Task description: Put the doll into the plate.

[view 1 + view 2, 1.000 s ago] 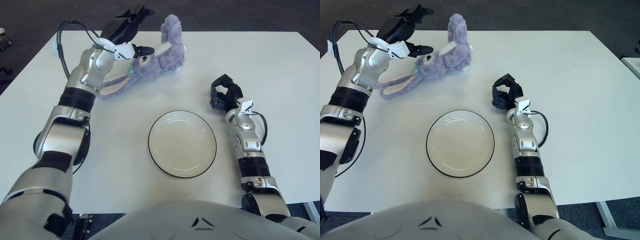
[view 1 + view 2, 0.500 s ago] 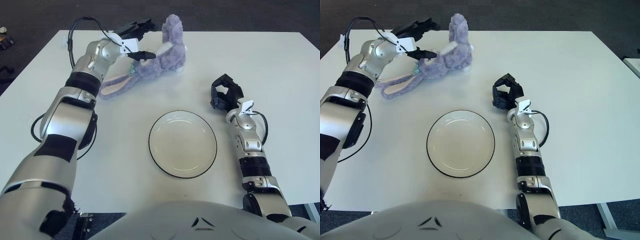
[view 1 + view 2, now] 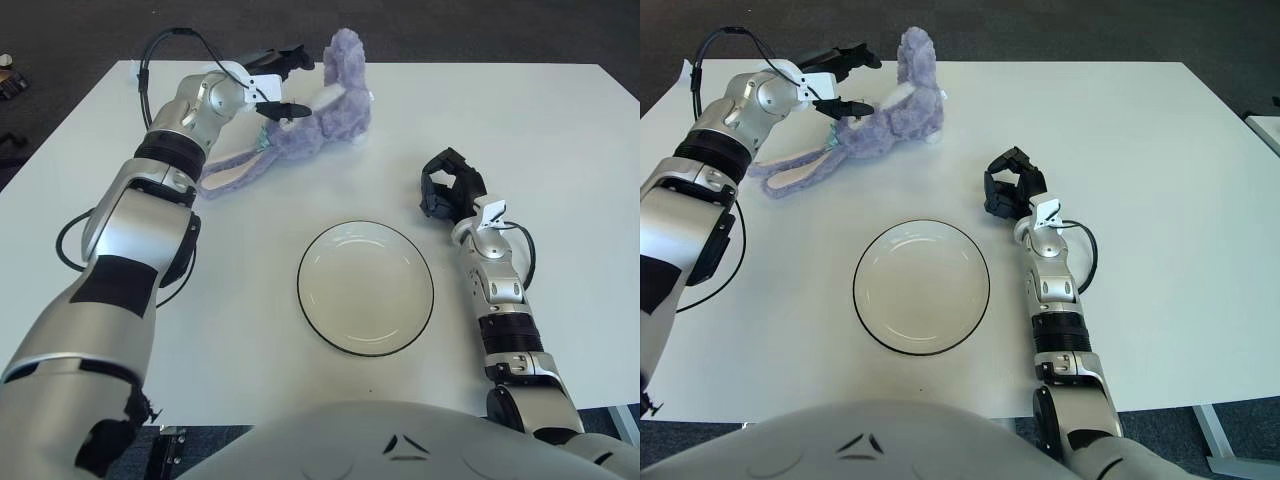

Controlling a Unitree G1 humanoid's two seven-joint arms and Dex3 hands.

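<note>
- Step in hand, as I judge it: reach/pre-grasp. Left hand (image 3: 272,82) is at the far-left of the table (image 3: 560,140), right at the doll (image 3: 305,125), fingers spread apart around its head end. No firm grip visible yet; can't tell if a fingertip touches the fur.
- Doll: purple plush rabbit, lying on its side, far-left of centre. One long ear trails toward the near-left across the tabletop; a fluffy part sticks up at the far end.
- Plate (image 3: 365,288): white w/ thin dark rim, near centre of table, bare inside. Well apart from the doll, nearer and to the right of it.
- Right hand (image 3: 448,190): parked on the table, right of the plate, fingers curled together, holding nothing.
- Next move prob. calls for: closing the fingers on the doll's head/body, lifting enough to get the trailing ear clear, then carrying it near-right over the plate & letting go. Plush is soft and floppy, so ear or legs may hang over the rim.
- Surface: plain white tabletop, matte, nothing else on it.
- Room: dark floor (image 3: 480,30) beyond the far edge and at left; black cable (image 3: 150,60) loops off the left forearm.
</note>
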